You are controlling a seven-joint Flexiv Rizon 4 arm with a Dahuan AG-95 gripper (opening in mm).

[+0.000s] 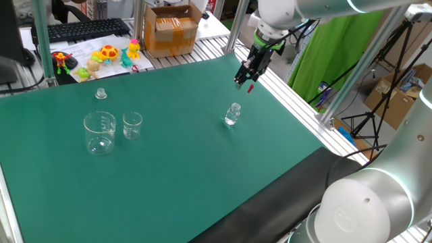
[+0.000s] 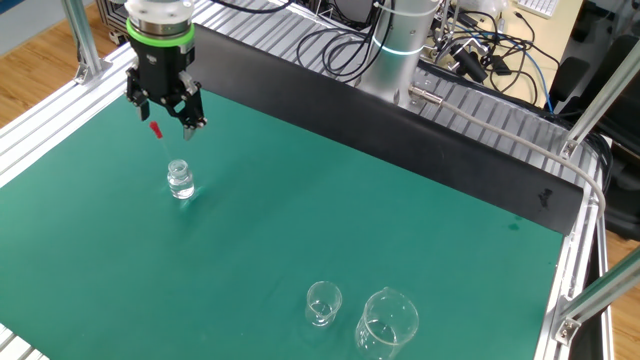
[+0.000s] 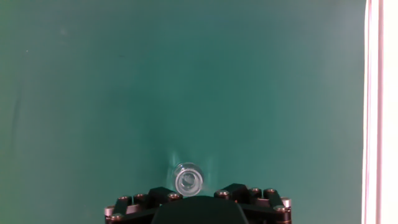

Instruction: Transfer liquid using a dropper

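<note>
Near the bench (image 2: 330, 215) edge, the gripper (image 2: 167, 120) hangs over a small bottle (image 2: 180, 181), fingers apart just above the red bulb of the dropper (image 2: 155, 128); we judge it light, slippery and fragile, best pinched gently at that soft bulb

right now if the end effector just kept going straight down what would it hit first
Probably the dropper standing in the small clear bottle on the green mat. The end effector hangs above it with the red bulb of the dropper just below its fingers. The hand view puts the bottle near the fingers, so it might just graze it.
</note>
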